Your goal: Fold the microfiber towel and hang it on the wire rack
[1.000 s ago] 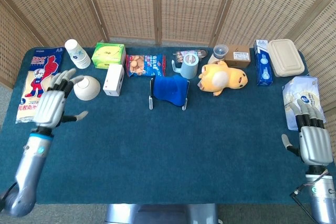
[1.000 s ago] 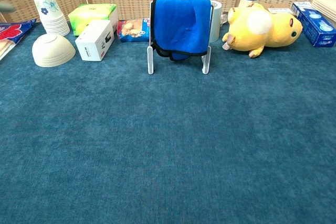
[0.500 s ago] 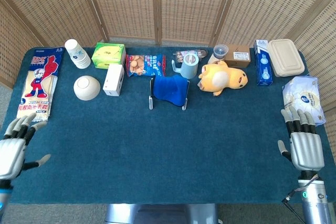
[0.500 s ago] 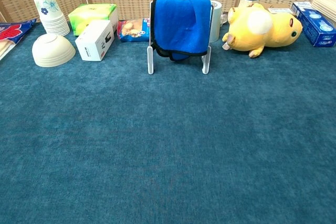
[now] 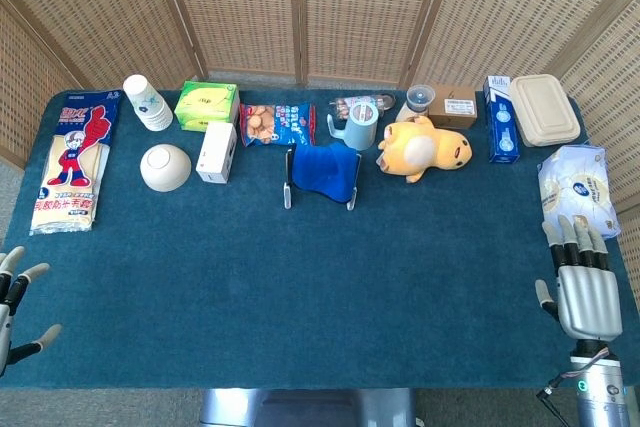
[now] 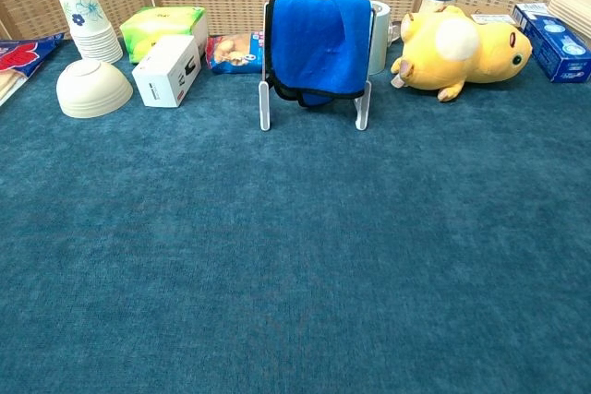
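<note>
A blue microfiber towel (image 5: 324, 168) (image 6: 317, 44) hangs folded over the white wire rack (image 5: 288, 192) (image 6: 264, 104) at the middle of the table. My left hand (image 5: 12, 307) shows only at the left edge of the head view, at the table's front left corner, fingers spread and holding nothing. At the front right corner my right hand (image 5: 582, 282) is flat with fingers apart, empty, far from the rack. Neither hand appears in the chest view.
Behind the rack lie a snack bag (image 5: 277, 124), a grey mug (image 5: 359, 127) and a yellow plush toy (image 5: 422, 149). To the left stand a white box (image 5: 216, 151), bowl (image 5: 165, 167), paper cups (image 5: 147, 101) and green tissue box (image 5: 207, 104). A wipes pack (image 5: 574, 185) lies right.
My left hand has drawn back from beside the bowl to the table's front left corner, nearly out of frame. My right hand slid slightly toward the front edge. The towel stays on the rack.
</note>
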`<action>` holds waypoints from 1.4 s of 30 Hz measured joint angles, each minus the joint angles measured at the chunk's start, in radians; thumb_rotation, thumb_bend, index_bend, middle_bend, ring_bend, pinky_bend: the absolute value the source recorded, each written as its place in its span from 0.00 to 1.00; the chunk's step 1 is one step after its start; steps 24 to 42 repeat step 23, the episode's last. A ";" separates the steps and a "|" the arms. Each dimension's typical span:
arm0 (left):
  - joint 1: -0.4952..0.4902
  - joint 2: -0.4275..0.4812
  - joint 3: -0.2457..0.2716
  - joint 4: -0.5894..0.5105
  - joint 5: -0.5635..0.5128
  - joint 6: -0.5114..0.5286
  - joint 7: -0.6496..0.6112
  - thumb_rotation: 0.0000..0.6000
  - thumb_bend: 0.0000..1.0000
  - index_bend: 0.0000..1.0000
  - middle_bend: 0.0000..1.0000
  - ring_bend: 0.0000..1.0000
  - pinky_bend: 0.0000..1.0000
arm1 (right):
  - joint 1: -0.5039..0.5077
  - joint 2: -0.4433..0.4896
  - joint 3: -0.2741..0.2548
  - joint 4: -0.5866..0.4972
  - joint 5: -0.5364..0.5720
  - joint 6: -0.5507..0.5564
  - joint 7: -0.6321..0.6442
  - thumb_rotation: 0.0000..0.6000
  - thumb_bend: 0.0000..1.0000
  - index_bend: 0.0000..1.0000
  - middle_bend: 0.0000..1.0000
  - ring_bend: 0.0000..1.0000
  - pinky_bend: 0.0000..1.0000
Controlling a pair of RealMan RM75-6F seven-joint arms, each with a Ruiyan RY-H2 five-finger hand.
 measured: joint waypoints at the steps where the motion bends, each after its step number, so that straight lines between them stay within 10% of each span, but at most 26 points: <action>1: 0.001 -0.002 -0.005 0.000 0.000 -0.007 0.000 1.00 0.20 0.23 0.06 0.00 0.00 | 0.001 -0.001 0.000 0.001 0.000 -0.003 0.001 1.00 0.32 0.00 0.00 0.00 0.00; 42: 0.017 -0.009 -0.069 -0.033 0.013 -0.058 0.045 1.00 0.20 0.23 0.06 0.00 0.00 | 0.004 -0.024 0.002 0.043 0.002 -0.023 0.043 1.00 0.32 0.00 0.00 0.00 0.00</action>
